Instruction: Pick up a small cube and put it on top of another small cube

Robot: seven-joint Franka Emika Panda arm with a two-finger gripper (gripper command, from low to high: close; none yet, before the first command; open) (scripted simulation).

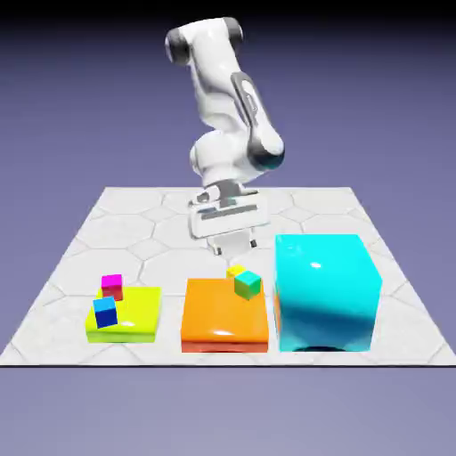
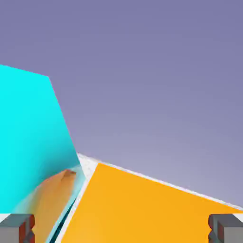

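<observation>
The small yellow cube (image 1: 235,271) sits on the table just behind the flat orange block (image 1: 218,319). It shows right behind the small green cube (image 1: 249,284), which hides part of it. My gripper (image 1: 234,246) hangs just above the yellow cube, open and holding nothing. In the hand view my gripper (image 2: 121,228) is spread wide, one grey fingertip (image 2: 16,228) in each bottom corner. Mostly the orange block's top (image 2: 142,209) lies between them. No small cube shows in that view.
A tall cyan block (image 1: 325,292) stands to the exterior view's right of the orange one and fills the hand view's left (image 2: 28,142). A lime block (image 1: 134,316) at the left carries a magenta cube (image 1: 111,285) and a blue cube (image 1: 105,313).
</observation>
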